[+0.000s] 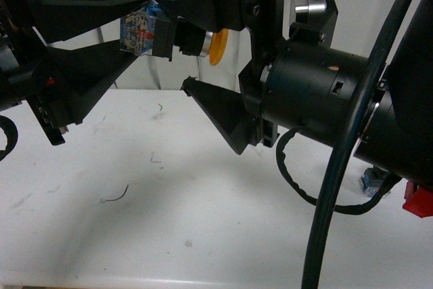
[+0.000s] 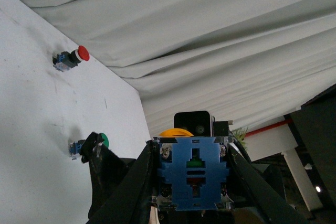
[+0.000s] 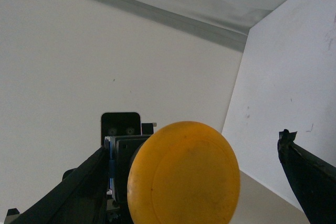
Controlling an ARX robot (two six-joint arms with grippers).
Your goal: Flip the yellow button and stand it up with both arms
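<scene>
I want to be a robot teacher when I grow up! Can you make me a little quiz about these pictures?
1. True or false: the yellow button is lying on the table.
2. Fill in: the right gripper is ___ (open or shut).
3. What is holding the button's blue base?
A. left gripper
B. right gripper
C. the table

Key:
1. False, it is held up in the air.
2. Open
3. A

Front view faces the table (image 1: 169, 221); both wrist views closely face the yellow button (image 3: 184, 174) from opposite ends.
</scene>
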